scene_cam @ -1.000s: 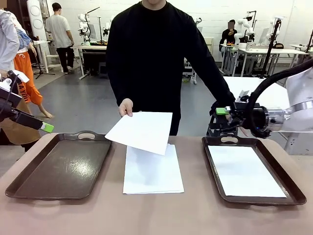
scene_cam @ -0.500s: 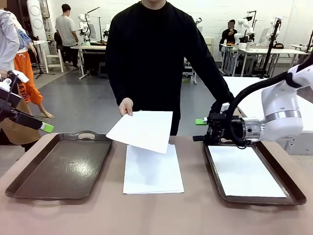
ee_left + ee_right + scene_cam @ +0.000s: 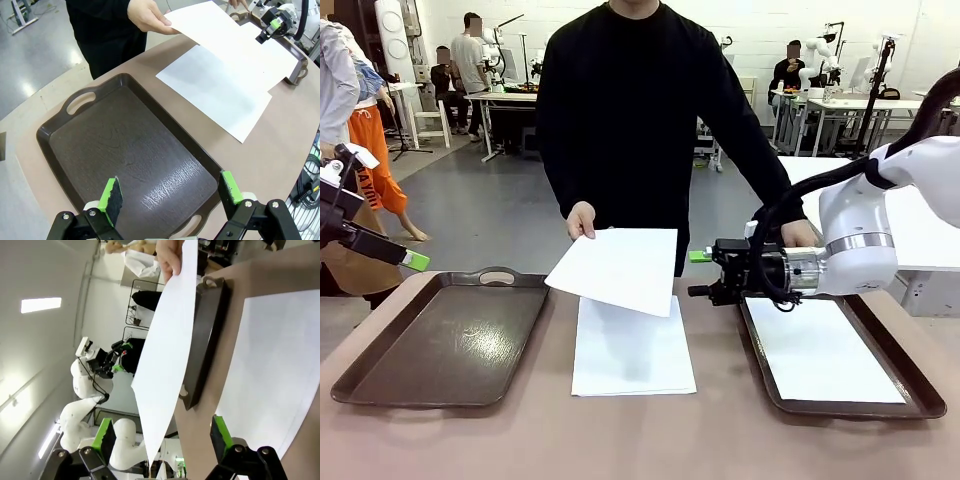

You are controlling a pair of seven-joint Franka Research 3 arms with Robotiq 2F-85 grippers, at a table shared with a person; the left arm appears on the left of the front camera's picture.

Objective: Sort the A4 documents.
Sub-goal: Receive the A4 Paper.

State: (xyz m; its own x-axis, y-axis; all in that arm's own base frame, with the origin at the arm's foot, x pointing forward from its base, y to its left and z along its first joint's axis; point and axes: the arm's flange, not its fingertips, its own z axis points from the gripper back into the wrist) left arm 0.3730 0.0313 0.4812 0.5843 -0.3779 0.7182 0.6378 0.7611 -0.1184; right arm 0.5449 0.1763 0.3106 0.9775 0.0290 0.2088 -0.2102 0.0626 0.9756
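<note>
Two pairs of jaws stand spread and empty. The right gripper (image 3: 698, 274), turned sideways, faces the free edge of a thin white sheet (image 3: 615, 268) that the person's hand (image 3: 580, 220) offers flat above the table, apparently for an edge pinch. The left gripper (image 3: 170, 192) hovers over the bare, glossy dark brown left tray (image 3: 125, 155). A stack of A4 documents (image 3: 630, 348) lies between the trays, and another sheet (image 3: 820, 348) lies in the rimmed right tray (image 3: 850, 410).

stacked sheets (image 3: 632, 360) lie between left tray (image 3: 450, 345) and right tray (image 3: 850, 409), which holds a sheet (image 3: 820, 350).
</note>
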